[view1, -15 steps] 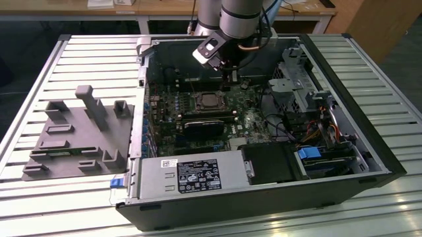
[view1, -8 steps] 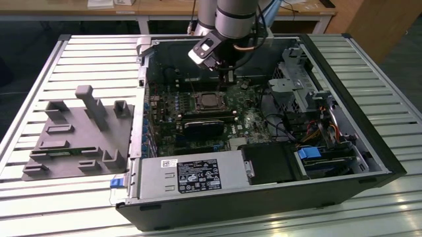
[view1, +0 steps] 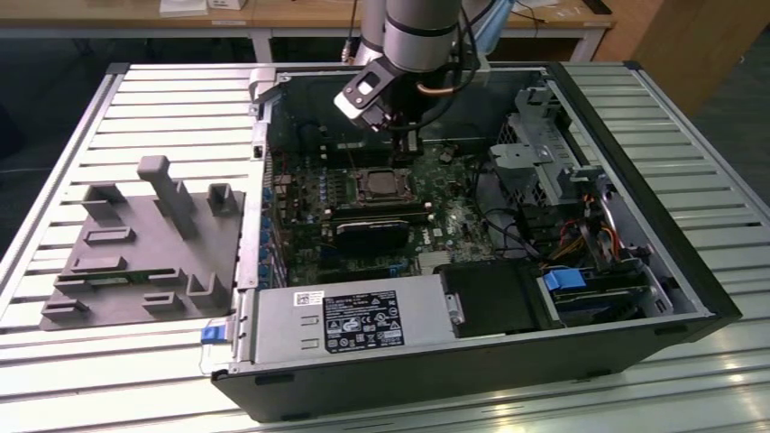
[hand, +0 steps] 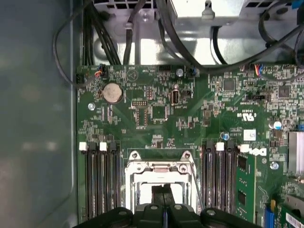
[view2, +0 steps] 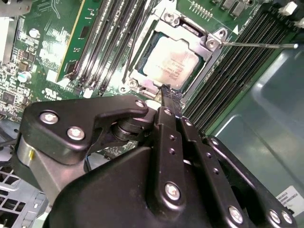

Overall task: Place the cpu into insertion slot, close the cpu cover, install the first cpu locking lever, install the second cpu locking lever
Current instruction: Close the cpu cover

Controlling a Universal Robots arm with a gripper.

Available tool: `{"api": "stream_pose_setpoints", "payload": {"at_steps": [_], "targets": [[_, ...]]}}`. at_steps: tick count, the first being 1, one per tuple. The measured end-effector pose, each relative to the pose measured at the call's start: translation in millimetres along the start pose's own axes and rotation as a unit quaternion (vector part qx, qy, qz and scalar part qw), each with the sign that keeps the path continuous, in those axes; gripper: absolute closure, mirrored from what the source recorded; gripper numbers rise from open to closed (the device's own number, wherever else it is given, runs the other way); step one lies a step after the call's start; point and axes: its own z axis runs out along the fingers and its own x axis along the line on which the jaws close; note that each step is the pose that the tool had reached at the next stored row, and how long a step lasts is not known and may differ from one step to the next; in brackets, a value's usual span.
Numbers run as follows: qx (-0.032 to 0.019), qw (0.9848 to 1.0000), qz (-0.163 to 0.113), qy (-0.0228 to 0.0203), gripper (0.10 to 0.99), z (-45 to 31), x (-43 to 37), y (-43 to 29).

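Gripper (view2: 167, 93): black fingers pressed narrow, empty, tip at the near edge of the insertion slot (view2: 141, 57); levering likely wants a slow, low push; cpu (view2: 172, 61), flat matt silver, seated in the slot beneath the thin steel cpu cover (view2: 190, 31); wire locking lever (view2: 259, 45) juts beyond the slot.

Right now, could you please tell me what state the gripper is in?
Gripper: shut, holding nothing that shows, its tip at the edge of the cpu cover.
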Motion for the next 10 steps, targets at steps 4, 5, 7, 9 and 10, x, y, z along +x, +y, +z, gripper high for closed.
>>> {"api": "stream_pose_setpoints", "payload": {"at_steps": [4,5,7,9,10], "targets": [[-0.0002,1.0,0.0,0.0002,0.98,0.3,0.0,-1.9],[-0.0005,1.0,0.0,0.0002,0.98,0.5,0.0,-3.5],[-0.0016,1.0,0.0,0.0001,0.98,0.8,0.0,-7.3],[-0.0031,1.0,0.0,0.0001,0.98,1.1,-0.1,-10.9],[-0.0039,1.0,0.0,0.0001,0.98,1.3,0.0,-12.2]]}}
